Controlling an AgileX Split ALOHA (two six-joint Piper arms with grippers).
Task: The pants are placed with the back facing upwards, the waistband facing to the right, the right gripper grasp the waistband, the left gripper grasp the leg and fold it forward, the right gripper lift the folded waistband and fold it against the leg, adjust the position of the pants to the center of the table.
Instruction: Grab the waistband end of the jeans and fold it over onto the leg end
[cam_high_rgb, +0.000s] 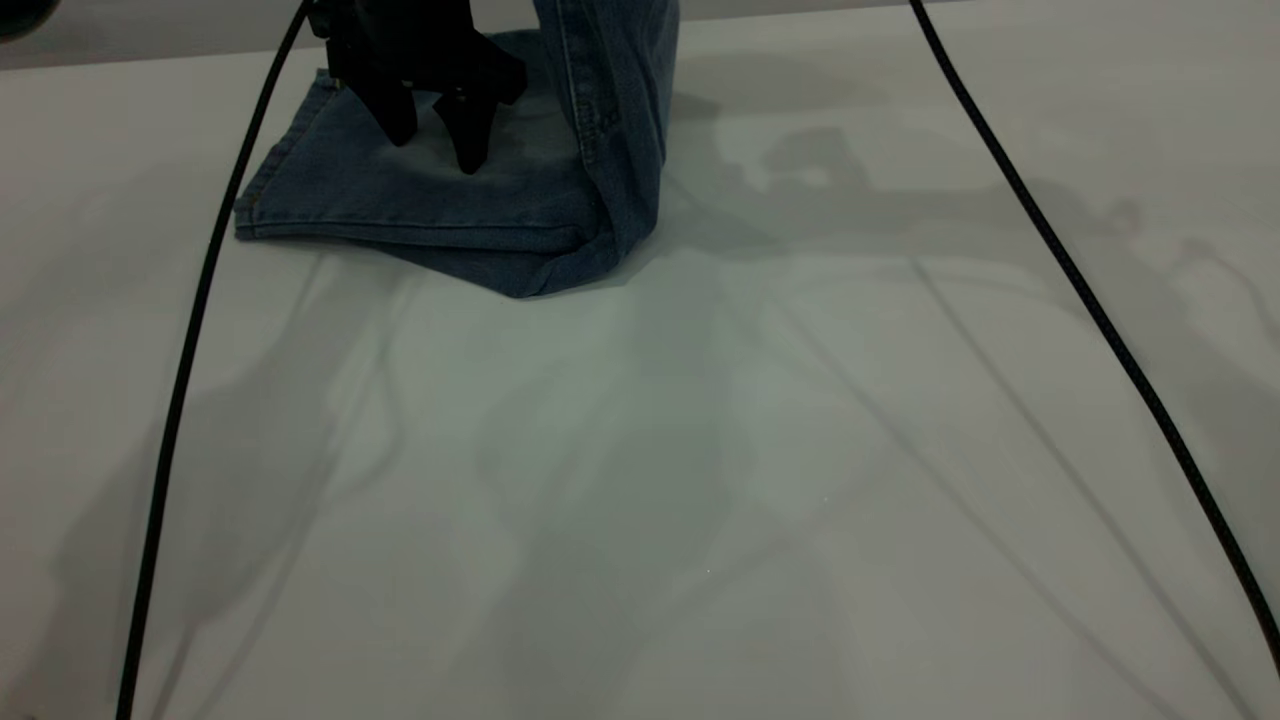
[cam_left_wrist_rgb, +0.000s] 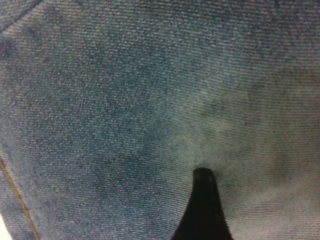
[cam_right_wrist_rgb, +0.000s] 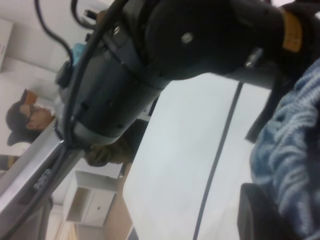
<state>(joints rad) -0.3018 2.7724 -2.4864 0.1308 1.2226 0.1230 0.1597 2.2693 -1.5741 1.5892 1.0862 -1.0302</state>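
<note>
The pants (cam_high_rgb: 450, 205) are blue denim, lying folded at the far left of the white table (cam_high_rgb: 760, 450). The leg (cam_high_rgb: 330, 190) lies flat with its hem towards the left. My left gripper (cam_high_rgb: 435, 140) stands open over it, both fingertips at the cloth; the left wrist view shows one finger (cam_left_wrist_rgb: 202, 210) against the denim (cam_left_wrist_rgb: 125, 100). The right end of the pants (cam_high_rgb: 615, 90) rises steeply out of the top of the exterior view. In the right wrist view the ruched waistband (cam_right_wrist_rgb: 295, 145) sits in my right gripper (cam_right_wrist_rgb: 280, 170), shut on it.
Two black cables cross the table, one at the left (cam_high_rgb: 180, 400) and one at the right (cam_high_rgb: 1100, 320). The right wrist view shows the other arm's body (cam_right_wrist_rgb: 150, 65) close by, a person (cam_right_wrist_rgb: 27, 120) beyond the table and white cabinets (cam_right_wrist_rgb: 95, 210).
</note>
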